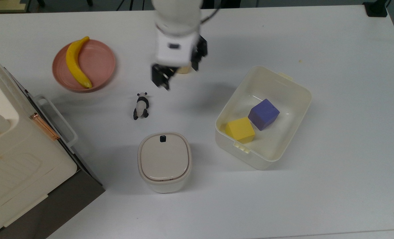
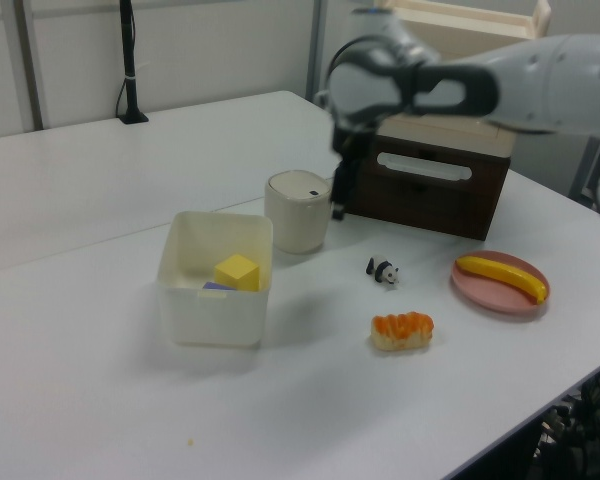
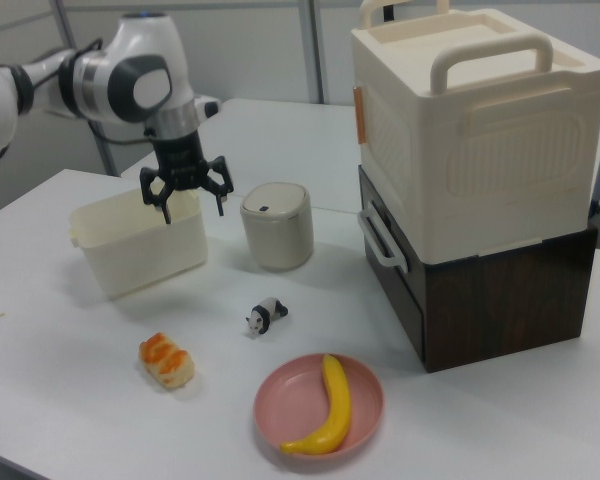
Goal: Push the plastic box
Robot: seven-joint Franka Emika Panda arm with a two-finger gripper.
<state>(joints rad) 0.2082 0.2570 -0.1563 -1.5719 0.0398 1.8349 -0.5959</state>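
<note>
The plastic box (image 1: 299,87) is a cream-white tub at the top view's right. It holds a yellow cube (image 1: 239,130) and a purple cube (image 1: 263,114). In the left view the plastic box (image 2: 215,312) sits left of centre, and in the right view the plastic box (image 3: 140,250) is at the left. My gripper (image 1: 179,67) hangs well above the table, to the top view's left of the box and clear of it. The right view shows the gripper (image 3: 192,205) open and empty, in front of the box's rim. In the left view the gripper (image 2: 338,198) is just right of the round container.
A beige-lidded container (image 1: 164,161) stands at the front. A toy panda (image 1: 141,105) lies near the middle. A pink plate (image 1: 99,63) holds a banana (image 1: 75,63). A bread piece (image 2: 402,330) lies under the gripper. A big cream appliance (image 1: 14,159) fills the top view's left.
</note>
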